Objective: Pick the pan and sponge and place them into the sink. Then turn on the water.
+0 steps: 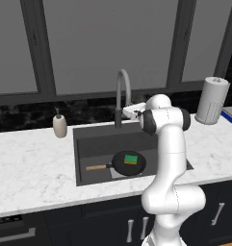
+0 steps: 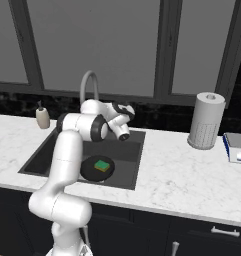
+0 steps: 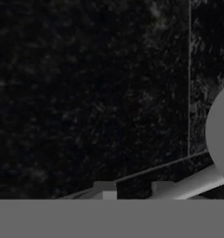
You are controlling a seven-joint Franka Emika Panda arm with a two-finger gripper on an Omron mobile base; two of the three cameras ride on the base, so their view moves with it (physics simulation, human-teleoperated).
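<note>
Left base view, pan [image 1: 128,164] mid-sink [image 1: 83,139], faucet [image 1: 121,93] behind

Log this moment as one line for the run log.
pan: in sink | sponge: on pan | pincer: open, by faucet | water: off

A kitchen: a white marble counter [image 1: 31,166] with a sunken sink [image 1: 96,141], gooseneck faucet [image 1: 121,91], soap dispenser [image 1: 59,125] and dark cabinets [image 2: 157,232] below.

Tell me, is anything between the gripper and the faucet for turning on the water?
Nothing visible is. The pan and sponge lie low in the sink, below the path. The gripper, jaws open, is up beside the faucet, whose grey metal shows at the right of the hand view.
</note>
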